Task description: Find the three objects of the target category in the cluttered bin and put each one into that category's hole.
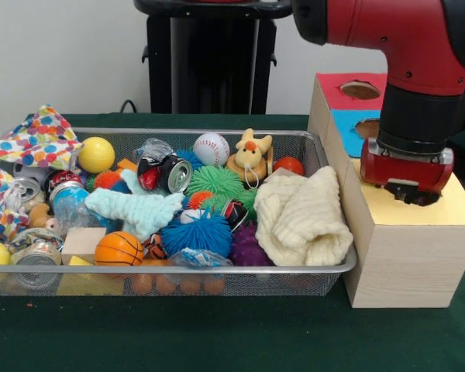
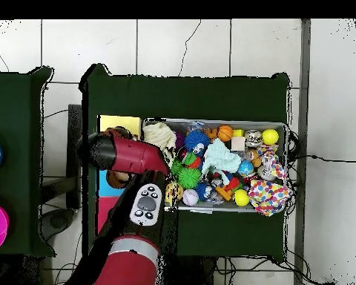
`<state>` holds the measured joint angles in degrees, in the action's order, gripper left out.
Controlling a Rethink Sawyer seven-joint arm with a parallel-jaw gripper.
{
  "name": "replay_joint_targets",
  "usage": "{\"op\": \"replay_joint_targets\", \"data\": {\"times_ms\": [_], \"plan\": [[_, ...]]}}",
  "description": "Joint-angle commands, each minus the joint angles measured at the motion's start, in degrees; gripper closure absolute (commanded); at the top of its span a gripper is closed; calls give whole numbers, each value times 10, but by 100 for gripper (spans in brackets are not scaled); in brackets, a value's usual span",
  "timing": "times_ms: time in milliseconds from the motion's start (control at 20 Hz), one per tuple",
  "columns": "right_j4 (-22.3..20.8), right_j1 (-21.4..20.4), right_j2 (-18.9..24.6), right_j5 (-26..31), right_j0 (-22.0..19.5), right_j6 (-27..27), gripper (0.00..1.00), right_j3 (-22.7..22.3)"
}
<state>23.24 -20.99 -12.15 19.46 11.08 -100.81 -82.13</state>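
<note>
Polka-dot cloths (image 1: 32, 141) are seen draped over the bin's (image 1: 310, 141) end farthest from the boxes. The claw (image 1: 408, 188) hangs over the yellow box (image 1: 411, 232), hiding its hole; whether it is spread cannot be told. A drop-off seems in hand; next, a reach back across the bin.

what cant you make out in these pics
- Gripper, front view: its black head faces down onto the yellow box; open or shut is unclear.
- Yellow box's hole: both views, covered by the arm.
- Polka-dot cloths: the count is unclear amid clutter at the bin end.
</note>
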Motion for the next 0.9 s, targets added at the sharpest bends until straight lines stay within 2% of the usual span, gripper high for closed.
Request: {"op": "replay_joint_targets", "data": {"times_ms": [50, 250, 450, 750, 900], "plan": [[-29, 41, 157, -57, -62, -30, 100, -32], [-36, 41, 164, -55, -64, -38, 100, -31], [-37, 31, 131, -28, -44, -67, 100, -31], [-28, -13, 41, 113, 4, -119, 100, -16], [-28, -27, 12, 168, 14, -133, 100, -5]]}}
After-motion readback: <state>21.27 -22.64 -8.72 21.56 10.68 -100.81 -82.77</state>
